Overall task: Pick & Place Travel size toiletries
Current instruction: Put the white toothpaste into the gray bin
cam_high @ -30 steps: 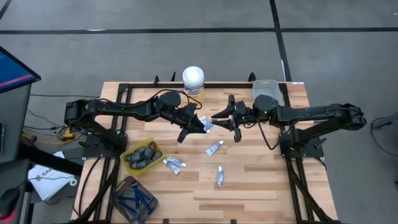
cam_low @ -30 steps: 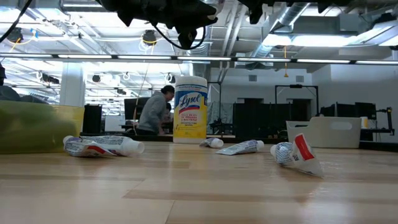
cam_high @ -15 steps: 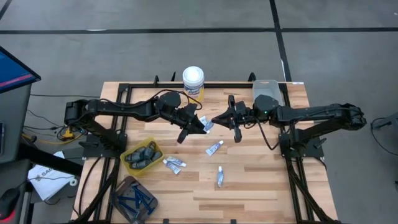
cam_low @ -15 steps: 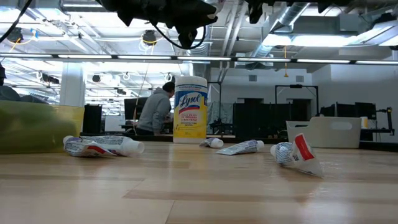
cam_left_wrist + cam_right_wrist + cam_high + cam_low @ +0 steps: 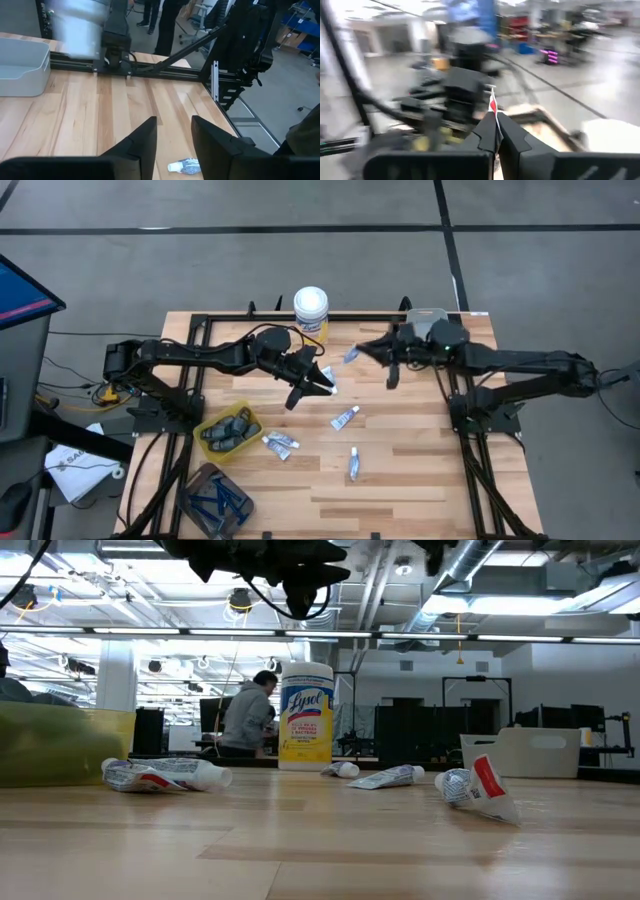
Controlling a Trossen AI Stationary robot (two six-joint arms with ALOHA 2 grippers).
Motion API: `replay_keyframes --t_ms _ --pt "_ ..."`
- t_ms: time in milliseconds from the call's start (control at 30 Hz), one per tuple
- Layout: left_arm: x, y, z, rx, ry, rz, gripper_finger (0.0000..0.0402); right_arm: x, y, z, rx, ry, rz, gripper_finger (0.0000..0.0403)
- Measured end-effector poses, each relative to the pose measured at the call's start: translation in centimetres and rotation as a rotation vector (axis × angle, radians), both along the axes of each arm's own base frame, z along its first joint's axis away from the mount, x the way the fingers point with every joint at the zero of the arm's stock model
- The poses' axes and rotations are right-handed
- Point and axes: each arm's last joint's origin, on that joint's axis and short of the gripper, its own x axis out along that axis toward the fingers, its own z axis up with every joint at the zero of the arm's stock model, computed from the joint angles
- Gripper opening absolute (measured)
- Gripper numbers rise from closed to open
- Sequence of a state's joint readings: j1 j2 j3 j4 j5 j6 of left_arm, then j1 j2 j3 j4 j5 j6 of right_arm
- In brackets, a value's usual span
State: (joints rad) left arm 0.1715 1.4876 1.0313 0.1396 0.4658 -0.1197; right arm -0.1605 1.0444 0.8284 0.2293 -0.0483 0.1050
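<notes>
The right gripper (image 5: 362, 352) was raised near the table's far edge, clamped on a small white tube (image 5: 351, 356). The left gripper (image 5: 318, 383), fingers apart, hovered above another tube (image 5: 183, 165). Three tubes (image 5: 345, 417) lay mid-table; their print was unreadable. The far canister (image 5: 306, 715) read "Lysol". Grey chunky blocks filled the yellow bin (image 5: 210, 448).

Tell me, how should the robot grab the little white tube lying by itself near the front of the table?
Best to come straight down from above and pinch the white tube across its narrow middle. It lies flat on the table, long way pointing front to back, so the jaws should close from its left and right sides. Nothing lies close beside it, so there looks to be room for both fingers.
</notes>
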Motion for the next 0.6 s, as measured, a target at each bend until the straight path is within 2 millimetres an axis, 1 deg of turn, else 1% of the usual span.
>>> replay_keyframes --t_ms 67,133,233,333,433,600 --pt "0.0 0.0 0.0 -0.001 0.004 0.003 0.0122 -1.3 -0.7 -0.1 0.009 0.063 -0.135 0.0000" --pt "0.0 0.0 0.0 -0.001 0.004 0.003 0.0124 -2.7 -1.4 -0.7 0.017 0.177 -0.344 0.0000" --pt "0.0 0.0 0.0 -0.011 0.008 0.006 0.0124 -4.6 -2.5 -2.3 0.031 0.374 -0.678 0.0000" --pt "0.0 0.1 0.0 -0.019 0.011 0.011 0.0119 -6.0 -3.6 -3.9 0.078 0.510 -0.911 0.0000" --pt "0.0 0.1 0.0 -0.019 0.011 0.012 0.0114 -7.0 -5.0 -5.3 0.152 0.607 -1.098 0.0000" --pt "0.0 0.1 0.0 -0.037 0.016 0.017 0.0108 -7.9 -7.7 -7.8 0.231 0.802 -1.280 0.0000"
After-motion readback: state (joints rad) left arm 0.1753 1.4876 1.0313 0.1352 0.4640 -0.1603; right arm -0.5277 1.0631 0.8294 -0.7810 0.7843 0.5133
